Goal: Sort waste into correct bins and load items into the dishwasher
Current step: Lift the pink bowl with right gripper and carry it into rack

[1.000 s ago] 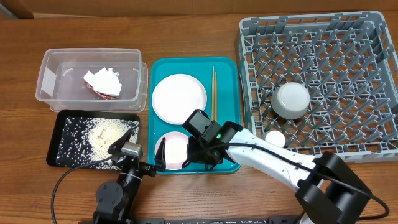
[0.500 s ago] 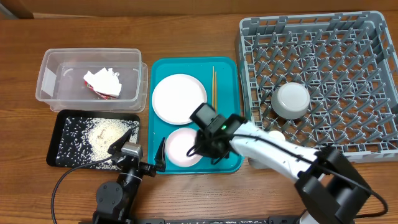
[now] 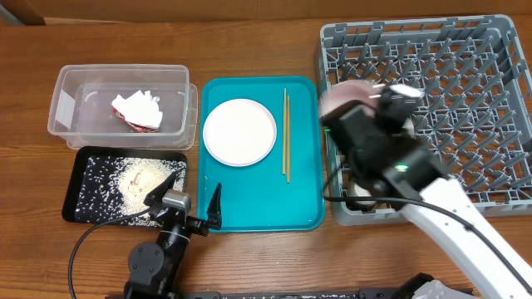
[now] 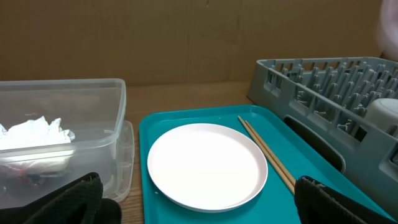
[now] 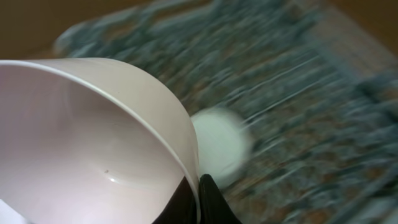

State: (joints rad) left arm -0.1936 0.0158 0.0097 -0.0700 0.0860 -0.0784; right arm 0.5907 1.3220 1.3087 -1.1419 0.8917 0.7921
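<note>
The light is soft and even from above, and shadows are faint. Overhead, the right gripper (image 3: 366, 108) and the small pink bowl (image 3: 339, 98) in it are smeared by blur. From its wrist the bowl looks crisp with a mild sheen, while the dish rack (image 5: 298, 93) beyond it is streaked. The left gripper's fingers (image 4: 68, 202) are dark and soft-edged, and the plate (image 4: 207, 165) ahead of them glares white.

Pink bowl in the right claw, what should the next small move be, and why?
Probably lower the pink bowl onto the rack, then open the right claw. The claw pinches the bowl's rim, and the overhead view shows the bowl above the rack's left side, already off the teal tray. The wrist view is blurred, so which pegs lie beneath cannot be told.
</note>
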